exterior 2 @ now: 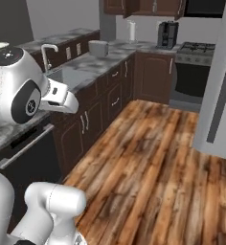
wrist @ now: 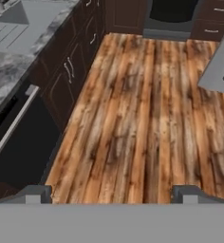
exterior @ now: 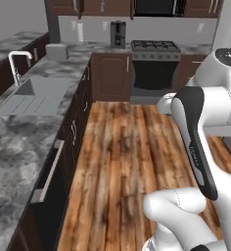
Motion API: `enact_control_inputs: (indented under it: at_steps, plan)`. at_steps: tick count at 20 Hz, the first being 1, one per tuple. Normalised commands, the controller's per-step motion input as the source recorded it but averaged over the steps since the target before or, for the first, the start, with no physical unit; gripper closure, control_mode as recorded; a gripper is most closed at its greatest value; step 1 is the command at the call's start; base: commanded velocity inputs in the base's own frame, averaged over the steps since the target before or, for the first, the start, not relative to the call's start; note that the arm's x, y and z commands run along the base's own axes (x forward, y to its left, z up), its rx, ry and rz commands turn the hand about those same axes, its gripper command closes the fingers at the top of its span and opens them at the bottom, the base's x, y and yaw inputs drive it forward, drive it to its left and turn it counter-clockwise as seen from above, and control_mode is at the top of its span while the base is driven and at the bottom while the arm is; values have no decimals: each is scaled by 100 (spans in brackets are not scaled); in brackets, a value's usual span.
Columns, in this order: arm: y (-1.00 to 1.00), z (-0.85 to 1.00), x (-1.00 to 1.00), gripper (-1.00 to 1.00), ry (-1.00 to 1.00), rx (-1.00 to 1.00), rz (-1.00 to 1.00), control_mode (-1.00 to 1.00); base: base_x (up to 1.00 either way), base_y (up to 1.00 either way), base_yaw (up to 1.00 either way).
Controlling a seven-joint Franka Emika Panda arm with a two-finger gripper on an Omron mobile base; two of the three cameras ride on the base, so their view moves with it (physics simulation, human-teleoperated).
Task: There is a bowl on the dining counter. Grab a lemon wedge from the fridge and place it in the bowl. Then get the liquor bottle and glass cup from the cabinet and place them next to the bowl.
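Left of claw [wrist: 111, 194]: 1 dark dishwasher front [wrist: 23, 152], marbled countertop edge [wrist: 19, 80], 1 sink [exterior: 32, 95] w/ 1 faucet [exterior: 17, 63]. Claw spread wide, pinching nothing, over bare wood floor [wrist: 137, 118], plenty of room ahead. Far ahead: 1 oven [exterior: 154, 73]. Right of claw: fridge [exterior 2: 220, 91] corner, edge near. No legible writing.

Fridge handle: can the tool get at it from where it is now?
Probably not yet. The fridge stands off to the right, its handle apart from the open tool, which faces bare floor.
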Motion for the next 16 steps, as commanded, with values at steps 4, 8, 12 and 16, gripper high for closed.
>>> enact_control_inputs:
  at_steps: [4, 8, 12, 16]
  plan:
    - [0, 0, 0, -100, 0, 0, 0, 100, 100, -31, 0]
    - [0, 0, 0, -100, 0, 0, 0, 100, 100, -24, 0]
    - [0, 0, 0, -100, 0, 0, 0, 100, 100, -15, 0]
    - [0, 0, 0, -100, 0, 0, 0, 100, 100, -4, -1]
